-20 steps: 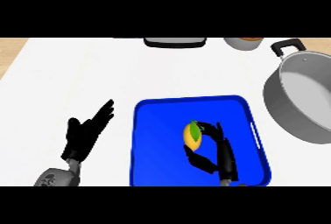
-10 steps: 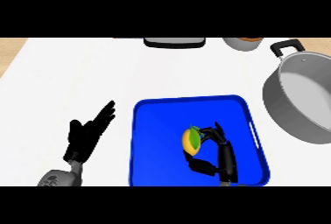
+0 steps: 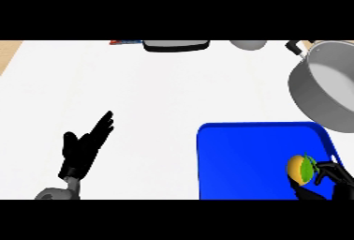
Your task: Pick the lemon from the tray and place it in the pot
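Note:
The lemon (image 3: 299, 168), yellow-orange with a green leaf, is over the right part of the blue tray (image 3: 242, 159), near its right rim. My right hand (image 3: 332, 176) comes in at the lower right with its fingers curled round the lemon's right side and its thumb beneath it. The grey pot (image 3: 328, 89) stands beyond the tray at the right edge of the view, its black handle pointing to the back. My left hand (image 3: 83, 151) rests open on the white counter at the lower left, fingers pointing up and to the right.
At the counter's back edge lie a dark flat object (image 3: 176, 45), a grey round object (image 3: 249, 44) and a small red and blue thing (image 3: 124, 42). A strip of wood (image 3: 8, 52) shows at the far left corner.
The whole view has shifted, so the tray now sits further right and lower, the pot slightly further right and higher. My right hand has closed on the lemon and carried it toward the tray's right rim.

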Robot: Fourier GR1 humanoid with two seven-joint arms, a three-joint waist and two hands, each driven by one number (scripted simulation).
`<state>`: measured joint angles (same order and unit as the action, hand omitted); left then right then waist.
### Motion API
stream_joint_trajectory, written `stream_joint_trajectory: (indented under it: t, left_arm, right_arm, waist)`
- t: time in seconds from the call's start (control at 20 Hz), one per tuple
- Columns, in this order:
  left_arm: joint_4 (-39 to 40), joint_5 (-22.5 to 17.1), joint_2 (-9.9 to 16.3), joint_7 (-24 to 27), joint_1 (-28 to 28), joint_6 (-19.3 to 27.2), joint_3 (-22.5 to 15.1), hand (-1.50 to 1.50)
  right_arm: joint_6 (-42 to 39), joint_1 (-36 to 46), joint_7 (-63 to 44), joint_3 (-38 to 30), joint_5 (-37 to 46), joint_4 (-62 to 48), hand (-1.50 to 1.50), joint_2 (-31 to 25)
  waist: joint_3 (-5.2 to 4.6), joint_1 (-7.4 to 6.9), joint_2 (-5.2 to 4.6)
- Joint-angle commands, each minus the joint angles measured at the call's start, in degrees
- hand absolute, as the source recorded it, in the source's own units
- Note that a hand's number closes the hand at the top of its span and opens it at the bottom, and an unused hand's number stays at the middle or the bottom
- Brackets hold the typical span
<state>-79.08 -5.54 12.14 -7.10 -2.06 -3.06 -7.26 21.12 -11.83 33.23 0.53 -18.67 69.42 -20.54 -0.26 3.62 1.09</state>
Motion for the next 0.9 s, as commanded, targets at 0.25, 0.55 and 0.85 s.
stream_joint_trajectory:
  t: [0.25,0.55,0.85]
  left_arm:
    - [-1.3,1.3,-1.9,-2.7,-2.3,-0.3,-2.2,0.00]
    - [-1.5,3.1,-2.1,0.6,0.7,-0.3,-2.0,0.00]
    - [-2.2,0.7,-1.4,-4.5,-3.3,-2.4,0.0,0.00]
  right_arm:
    - [-10.8,-14.7,5.9,-18.6,-8.9,-3.0,1.50,-14.1]
    - [-0.7,-18.7,0.3,-19.6,-3.1,8.4,1.50,-14.2]
    - [8.0,-20.3,-15.1,-18.9,3.4,22.9,1.50,-18.7]
  waist:
    - [0.23,-2.46,-0.94]
    - [0.17,-3.25,-1.02]
    - [0.14,-3.36,-1.07]
